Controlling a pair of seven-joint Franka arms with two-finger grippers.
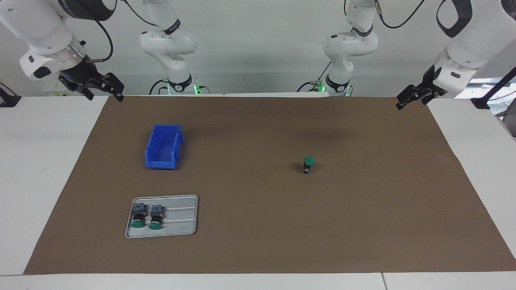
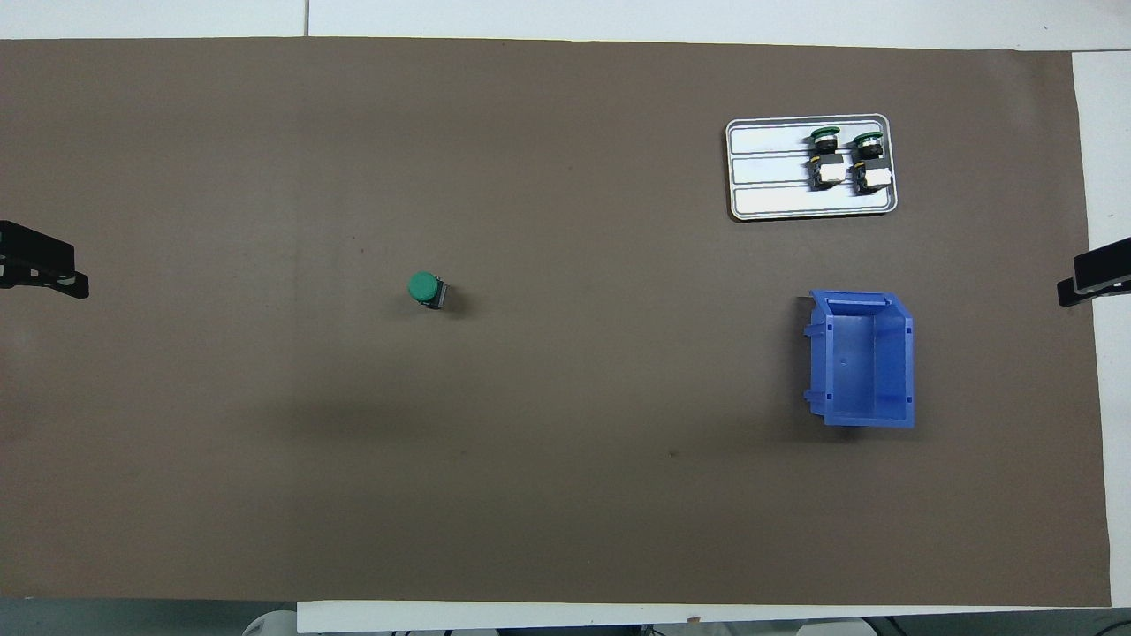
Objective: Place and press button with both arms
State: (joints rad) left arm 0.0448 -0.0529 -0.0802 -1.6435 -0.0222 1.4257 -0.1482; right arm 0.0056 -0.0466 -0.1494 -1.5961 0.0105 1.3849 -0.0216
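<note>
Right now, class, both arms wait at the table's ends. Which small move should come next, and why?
Probably the left gripper should swing in over the loose button. It stands alone, cap up, on the brown mat toward the left arm's end, while the tray and blue bin sit toward the right arm's end. Both grippers are open and hold nothing; the right gripper can wait.

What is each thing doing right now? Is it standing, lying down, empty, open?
Lone button: standing upright on the brown mat, green cap up, untouched.
Two buttons: lying side by side in the tray.
Tray: flat, partly bare.
Blue bin: upright, empty.
Left gripper: open, waiting over the mat's edge.
Right gripper: open, waiting over the mat's side edge.
</note>
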